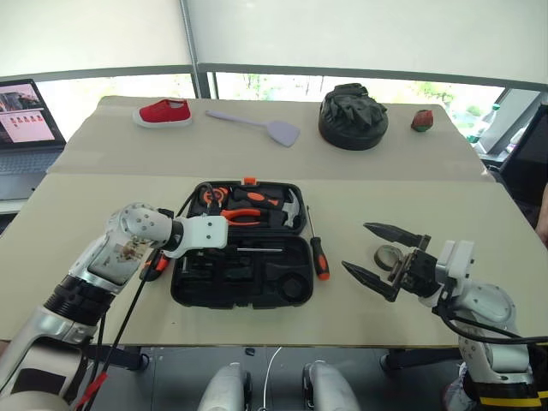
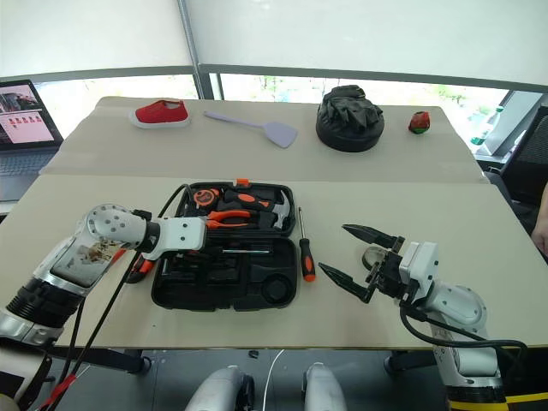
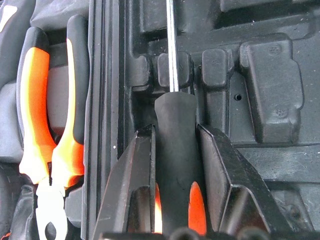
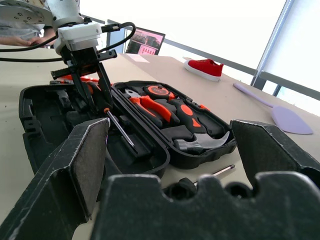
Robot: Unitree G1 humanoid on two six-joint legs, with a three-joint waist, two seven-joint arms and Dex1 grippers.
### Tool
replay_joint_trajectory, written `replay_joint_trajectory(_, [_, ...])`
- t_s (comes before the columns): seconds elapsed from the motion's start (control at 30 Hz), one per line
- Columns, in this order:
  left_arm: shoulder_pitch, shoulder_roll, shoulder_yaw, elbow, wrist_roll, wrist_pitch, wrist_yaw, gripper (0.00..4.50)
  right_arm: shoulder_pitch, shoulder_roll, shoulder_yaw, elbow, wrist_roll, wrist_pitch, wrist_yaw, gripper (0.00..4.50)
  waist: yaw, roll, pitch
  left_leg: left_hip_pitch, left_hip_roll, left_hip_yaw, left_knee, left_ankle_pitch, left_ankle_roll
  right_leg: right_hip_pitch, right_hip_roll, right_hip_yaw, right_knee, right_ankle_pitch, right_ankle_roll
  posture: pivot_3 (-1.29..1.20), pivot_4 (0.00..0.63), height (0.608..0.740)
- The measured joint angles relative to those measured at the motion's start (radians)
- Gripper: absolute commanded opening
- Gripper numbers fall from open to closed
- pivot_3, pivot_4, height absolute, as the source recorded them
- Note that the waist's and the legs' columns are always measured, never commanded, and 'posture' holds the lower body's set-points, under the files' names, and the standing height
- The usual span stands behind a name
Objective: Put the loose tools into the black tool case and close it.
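The black tool case (image 1: 240,300) lies open in front of me; pliers (image 1: 244,216) and a hammer (image 1: 287,210) rest in its far half. My left gripper (image 1: 224,245) is shut on a black-and-orange screwdriver (image 3: 175,150), whose steel shaft (image 1: 259,249) lies over the moulded slots of the near half. A second black-and-orange screwdriver (image 1: 318,257) lies on the table just right of the case. Something orange and black (image 1: 155,266) shows under my left arm, left of the case. The grey tape ring (image 1: 390,255) sits right behind my right gripper (image 1: 355,247), which is open and holds nothing.
On the far table stand a red shoe (image 1: 163,112), a lilac spatula (image 1: 257,124), a round black fabric bundle (image 1: 353,116) and a small red object (image 1: 422,120). A laptop (image 1: 26,120) sits at the far left.
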Motion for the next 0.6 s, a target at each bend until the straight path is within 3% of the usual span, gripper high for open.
replay_joint_trajectory(0.6, [-0.042, -0.051, 0.012, 0.043, 0.011, 0.017, 0.032, 0.81, 0.014, 0.0, 0.02, -0.043, 0.018, 0.043, 0.002, 4.5, 0.002, 0.0, 0.0, -0.002, 0.0, 0.0, 0.001, 0.0, 0.0, 0.0, 0.0, 0.0, -0.001, 0.0, 0.001, 0.0, 0.15, 0.74])
